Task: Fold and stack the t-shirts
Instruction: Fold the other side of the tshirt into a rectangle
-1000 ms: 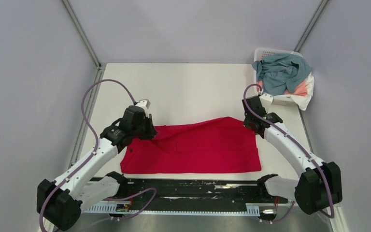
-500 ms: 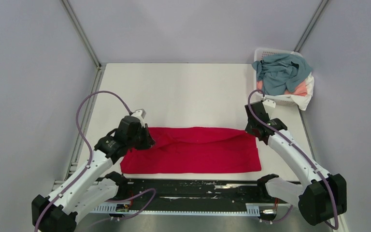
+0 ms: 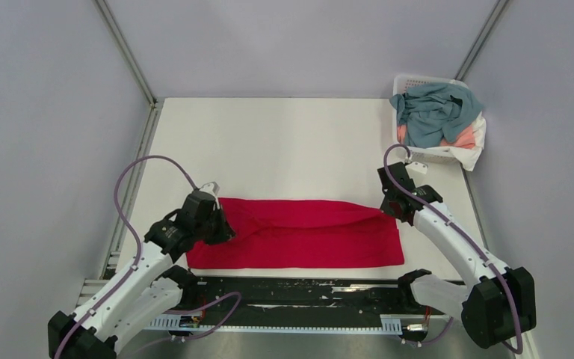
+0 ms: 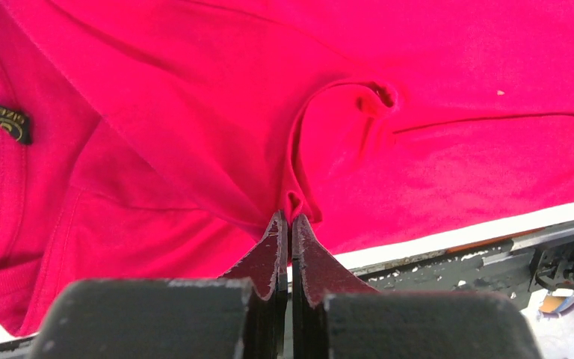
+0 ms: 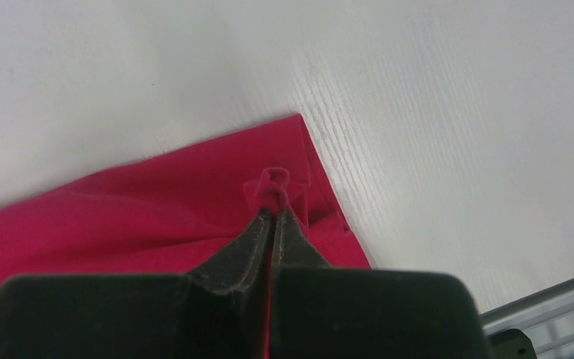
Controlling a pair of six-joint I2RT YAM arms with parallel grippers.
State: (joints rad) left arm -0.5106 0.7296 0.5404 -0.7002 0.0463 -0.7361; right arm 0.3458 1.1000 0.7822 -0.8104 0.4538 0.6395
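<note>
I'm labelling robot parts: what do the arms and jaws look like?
Both the left arm and right arm have white links, black joint housings and a looping mauve cable. The jaws are dark, tapered wedges with worn edges.

red t-shirt (image 3: 299,238) lies in a wide band on the desk (image 3: 284,149), left gripper (image 3: 220,226) at its left end, right gripper (image 3: 386,206) at its right end.
</note>
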